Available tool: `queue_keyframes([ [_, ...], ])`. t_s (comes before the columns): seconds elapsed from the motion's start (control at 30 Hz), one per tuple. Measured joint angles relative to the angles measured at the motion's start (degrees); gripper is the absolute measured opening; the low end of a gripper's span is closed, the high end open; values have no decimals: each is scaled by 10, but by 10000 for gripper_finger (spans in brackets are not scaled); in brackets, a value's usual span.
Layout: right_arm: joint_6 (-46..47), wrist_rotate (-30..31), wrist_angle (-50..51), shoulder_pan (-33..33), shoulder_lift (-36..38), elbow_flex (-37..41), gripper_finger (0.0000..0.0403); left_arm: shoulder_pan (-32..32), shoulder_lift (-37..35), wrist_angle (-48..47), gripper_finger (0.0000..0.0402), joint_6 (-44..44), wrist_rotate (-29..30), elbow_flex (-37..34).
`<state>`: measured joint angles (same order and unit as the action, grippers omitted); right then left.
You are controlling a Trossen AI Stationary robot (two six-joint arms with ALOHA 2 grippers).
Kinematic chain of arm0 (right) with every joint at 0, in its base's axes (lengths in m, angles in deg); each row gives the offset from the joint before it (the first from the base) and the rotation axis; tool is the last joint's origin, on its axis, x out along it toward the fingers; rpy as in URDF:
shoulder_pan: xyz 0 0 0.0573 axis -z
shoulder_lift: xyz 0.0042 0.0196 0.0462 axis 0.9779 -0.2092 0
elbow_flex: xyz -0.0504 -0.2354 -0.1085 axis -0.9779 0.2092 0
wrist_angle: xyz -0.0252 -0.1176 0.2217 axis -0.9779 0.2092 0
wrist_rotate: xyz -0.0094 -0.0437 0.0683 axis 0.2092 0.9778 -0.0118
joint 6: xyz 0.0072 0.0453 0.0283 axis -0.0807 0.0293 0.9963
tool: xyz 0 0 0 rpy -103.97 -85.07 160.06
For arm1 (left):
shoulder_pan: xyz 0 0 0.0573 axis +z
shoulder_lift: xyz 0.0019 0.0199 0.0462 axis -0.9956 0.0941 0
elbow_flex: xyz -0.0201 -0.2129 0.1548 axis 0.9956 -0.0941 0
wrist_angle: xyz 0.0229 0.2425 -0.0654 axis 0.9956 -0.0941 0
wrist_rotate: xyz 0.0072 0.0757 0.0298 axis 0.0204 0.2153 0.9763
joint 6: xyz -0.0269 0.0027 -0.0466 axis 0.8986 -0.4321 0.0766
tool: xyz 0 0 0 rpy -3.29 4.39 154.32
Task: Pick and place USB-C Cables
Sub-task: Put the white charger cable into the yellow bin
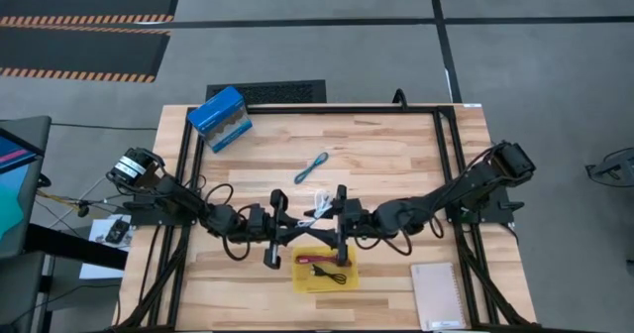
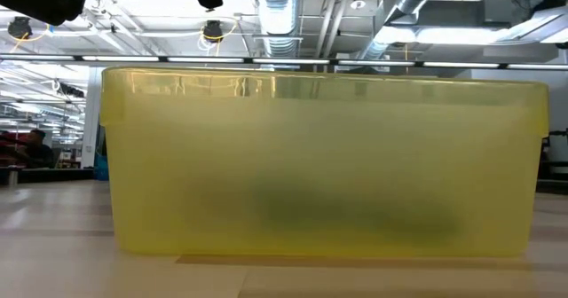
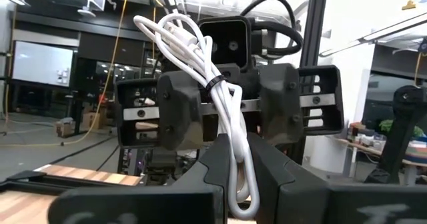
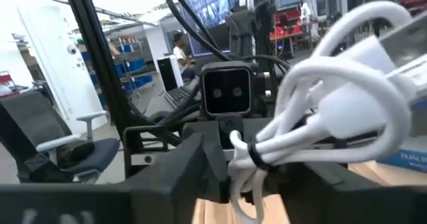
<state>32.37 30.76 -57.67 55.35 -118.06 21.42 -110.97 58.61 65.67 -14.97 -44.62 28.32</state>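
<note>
My two grippers meet nose to nose above the table's middle. The left gripper [image 1: 300, 229] [image 3: 237, 184] is shut on the white USB-C cable [image 1: 319, 204] [image 3: 200, 57], a tied bundle that stands up out of its fingers. The right gripper [image 1: 324, 224] [image 4: 257, 184] faces it, open, with one finger on each side of the same bundle [image 4: 320, 84]; I cannot tell whether it touches. The teal-blue cable [image 1: 311, 167] lies on the wood farther back. A red cable and a black cable [image 1: 327, 270] lie in the yellow tray [image 1: 300, 283] [image 2: 319, 165] near the front edge. My left gripper pinches the white cable's lower end [image 3: 235, 164], several strands below the dark tie [image 3: 215, 84], between its two fingers. The fingers come level from the table's left. The bundle is lifted clear of the table and stands upright, its loops rising above the fingers.
A blue box [image 1: 220, 118] sits at the table's far left corner and a white notepad [image 1: 438, 295] at the near right corner. The table's black frame rails [image 1: 446, 155] run along both sides. The yellow tray lies just in front of the grippers.
</note>
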Motion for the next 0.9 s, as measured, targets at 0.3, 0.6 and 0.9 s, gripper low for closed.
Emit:
queue_keyframes([
  [0.3,10,21,9,2,0,0,30,0,0,-2,16,2,13,0],
  [0.6,31,32,33,2,0,0,29,0,0,-34,34,67,44,-1],
  [0.9,31,68,114,7,60,0,29,-19,-12,-110,145,113,39,0],
])
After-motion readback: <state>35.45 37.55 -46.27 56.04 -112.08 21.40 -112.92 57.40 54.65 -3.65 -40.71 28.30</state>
